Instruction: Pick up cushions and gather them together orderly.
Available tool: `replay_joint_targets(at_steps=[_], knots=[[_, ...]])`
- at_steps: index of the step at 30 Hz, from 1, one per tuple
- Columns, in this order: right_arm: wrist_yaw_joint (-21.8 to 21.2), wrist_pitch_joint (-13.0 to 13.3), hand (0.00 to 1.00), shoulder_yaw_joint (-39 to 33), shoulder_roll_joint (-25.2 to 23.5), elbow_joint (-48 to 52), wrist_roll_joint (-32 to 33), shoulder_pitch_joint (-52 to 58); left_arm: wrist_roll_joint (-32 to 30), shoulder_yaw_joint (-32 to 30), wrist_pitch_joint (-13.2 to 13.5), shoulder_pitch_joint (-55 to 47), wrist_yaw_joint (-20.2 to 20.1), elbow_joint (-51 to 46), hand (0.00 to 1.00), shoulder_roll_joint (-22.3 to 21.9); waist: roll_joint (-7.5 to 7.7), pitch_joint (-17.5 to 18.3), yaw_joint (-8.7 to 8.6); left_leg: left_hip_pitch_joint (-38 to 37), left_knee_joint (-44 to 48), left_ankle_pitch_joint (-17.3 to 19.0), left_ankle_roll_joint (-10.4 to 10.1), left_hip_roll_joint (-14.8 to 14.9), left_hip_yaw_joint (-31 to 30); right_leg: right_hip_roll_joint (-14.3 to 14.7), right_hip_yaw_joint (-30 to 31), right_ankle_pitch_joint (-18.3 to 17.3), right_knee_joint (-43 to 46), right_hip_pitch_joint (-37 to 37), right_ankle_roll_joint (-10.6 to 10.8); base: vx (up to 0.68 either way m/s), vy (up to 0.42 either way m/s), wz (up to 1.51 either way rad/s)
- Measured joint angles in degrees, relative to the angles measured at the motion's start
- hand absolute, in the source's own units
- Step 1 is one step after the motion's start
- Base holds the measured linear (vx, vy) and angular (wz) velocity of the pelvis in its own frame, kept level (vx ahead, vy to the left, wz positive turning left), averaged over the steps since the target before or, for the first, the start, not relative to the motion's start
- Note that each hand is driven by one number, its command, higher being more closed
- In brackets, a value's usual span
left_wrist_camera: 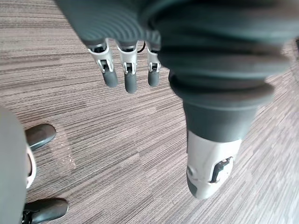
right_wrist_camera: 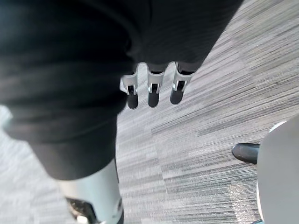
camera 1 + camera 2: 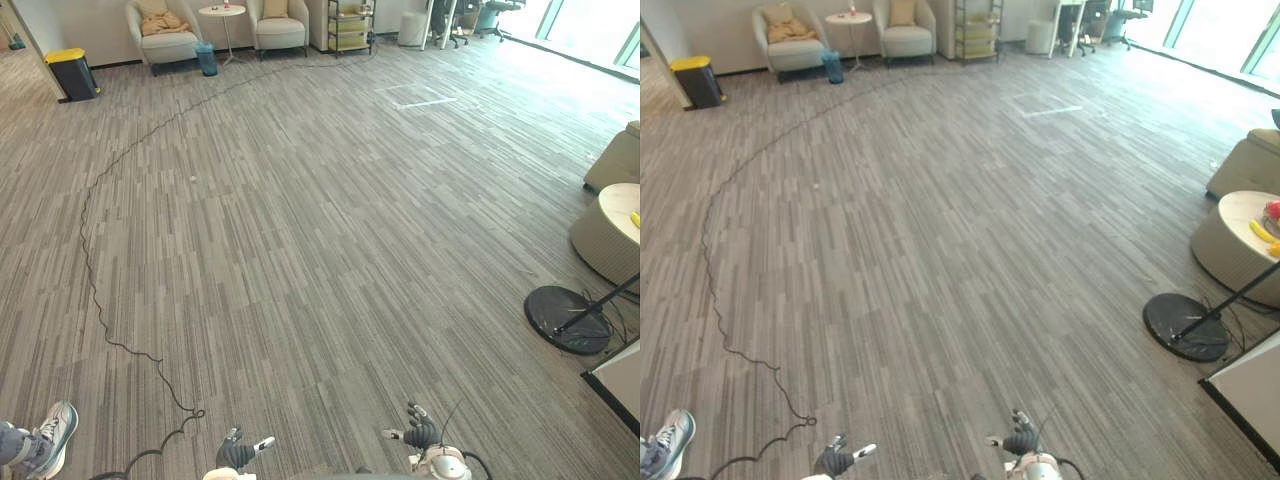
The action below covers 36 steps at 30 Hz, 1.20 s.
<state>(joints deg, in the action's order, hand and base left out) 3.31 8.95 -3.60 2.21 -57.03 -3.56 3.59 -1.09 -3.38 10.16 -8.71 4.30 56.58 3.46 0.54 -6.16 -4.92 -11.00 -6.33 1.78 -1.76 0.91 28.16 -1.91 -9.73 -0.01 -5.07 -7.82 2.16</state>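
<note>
- I am expecting the cushions to handle as light, soft and squashy, and not fragile. In my judgement a pinch across a corner or edge, with the fingers sinking into the filling, would hold better than a flat palm.
- I am seeing them as small, tan, squarish shapes. One cushion (image 3: 275, 8) is leaning upright against the back of the right-hand armchair (image 3: 279, 34). A second cushion (image 3: 152, 8) is sitting on the left-hand armchair (image 3: 165, 45), above a crumpled tan heap (image 3: 166, 24) that I cannot identify from here.
- Both armchairs are standing by the far wall, either side of a small round side table (image 3: 222, 11), well apart from me across the open carpet (image 3: 320, 250).
- My left hand (image 3: 238, 453) and right hand (image 3: 421, 433) are hanging low at the near edge. Their fingers are straight and relaxed, grasping nothing.
- I am judging that the walk across has to come before any reach.
</note>
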Motion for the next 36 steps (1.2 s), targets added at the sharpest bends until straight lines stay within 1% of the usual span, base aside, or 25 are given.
replay_joint_targets(at_steps=[4,5,9,10,15,19,21,26,31,32,36], knots=[[-0.74,-0.54,0.00,-3.08,-0.02,-0.50,2.54,0.07,-0.46,0.54,-0.61,1.21,-0.08,0.27,0.00,0.02,-0.05,-0.20,0.08,0.99,-0.01,0.08,0.10,-0.46,-2.28,-0.54,-2.43,-0.55,0.03,-0.07,0.10,0.04,0.014,0.29],[-0.98,-0.66,0.00,-3.41,0.06,-1.05,4.09,0.03,-0.43,0.64,-0.72,1.42,-0.06,0.27,0.00,0.01,-0.07,-0.28,0.39,1.10,-0.01,0.27,0.14,-0.59,-2.59,-0.64,-2.66,-0.56,0.04,-0.26,0.13,0.06,0.016,0.15],[-1.09,-1.09,0.00,-5.16,-0.24,-1.51,5.19,-0.09,-0.44,1.07,-1.01,1.60,-0.06,0.69,0.00,0.08,-0.08,-0.29,0.59,1.14,-0.01,0.36,0.16,-0.87,-2.78,-0.88,-3.27,-0.69,0.05,-0.51,0.32,0.07,0.008,0.06],[-1.07,-1.18,0.00,-5.33,-0.29,-1.75,6.17,-0.12,-0.42,1.08,-1.06,1.98,-0.07,1.30,0.00,0.11,-0.09,-0.30,0.59,1.10,-0.01,0.36,0.15,-0.93,-2.90,-0.93,-3.65,-0.72,0.06,-0.63,0.37,0.02,-0.019,0.07],[-1.08,-1.35,0.00,-5.89,-0.62,-2.47,6.29,-0.53,-0.46,1.14,-1.86,2.32,-0.17,1.58,0.00,0.04,-0.24,-0.38,0.59,0.60,0.00,0.30,0.09,-0.89,-3.51,-0.97,-4.73,-0.91,0.07,-1.47,0.66,-0.02,-0.029,0.09],[-1.05,-1.42,0.00,-6.92,-0.62,-2.50,7.78,-0.63,-0.61,1.80,-1.98,2.41,-0.80,2.16,0.00,0.10,-0.88,-0.75,0.60,0.41,-0.02,0.16,-0.04,-0.68,-3.58,-0.97,-5.03,-1.01,0.87,-1.37,0.81,-0.08,-0.032,0.02],[-1.06,-1.42,0.00,-6.91,-0.63,-2.50,8.73,-0.46,-0.60,2.13,-2.05,2.57,-0.84,2.60,0.00,0.20,-0.96,-0.71,0.60,0.15,-0.02,0.08,0.05,-0.69,-3.49,-0.99,-5.04,-1.02,0.91,-1.38,0.80,-0.09,-0.018,-0.02],[-1.09,-1.38,0.00,-6.84,-0.61,-2.48,8.82,-0.35,-0.56,2.15,-2.09,2.60,-1.16,2.67,0.00,0.23,-0.82,-0.67,0.63,0.04,-0.03,-0.18,0.48,-0.85,-3.52,-1.16,-5.26,-1.29,0.78,-1.37,1.00,-0.08,-0.005,0.01],[-1.17,-1.34,0.00,-6.83,-0.45,-2.50,10.93,-0.06,-0.53,2.26,-2.11,2.72,-1.24,2.76,0.00,0.30,-0.72,-0.65,0.70,0.16,-0.03,-0.11,0.58,-1.04,-3.61,-1.27,-5.28,-1.25,0.62,-1.35,0.96,-0.01,0.002,0.00],[-1.31,-1.34,0.00,-6.83,-0.45,-2.51,11.03,-0.04,-0.50,2.29,-2.10,2.81,-1.28,2.88,0.00,0.33,-0.69,-0.66,0.72,0.20,-0.03,-0.03,0.62,-1.08,-3.64,-1.28,-5.29,-0.99,0.55,-1.35,0.59,0.00,0.000,0.00],[-2.34,-1.34,0.00,-6.84,-0.43,-2.57,11.16,-0.04,-0.16,2.51,-2.13,3.41,-1.76,3.85,0.00,0.55,-0.59,-0.65,0.75,0.29,-0.02,0.17,0.56,-1.11,-3.66,-1.24,-5.31,-0.87,0.09,-1.48,0.46,0.03,-0.005,0.00]])
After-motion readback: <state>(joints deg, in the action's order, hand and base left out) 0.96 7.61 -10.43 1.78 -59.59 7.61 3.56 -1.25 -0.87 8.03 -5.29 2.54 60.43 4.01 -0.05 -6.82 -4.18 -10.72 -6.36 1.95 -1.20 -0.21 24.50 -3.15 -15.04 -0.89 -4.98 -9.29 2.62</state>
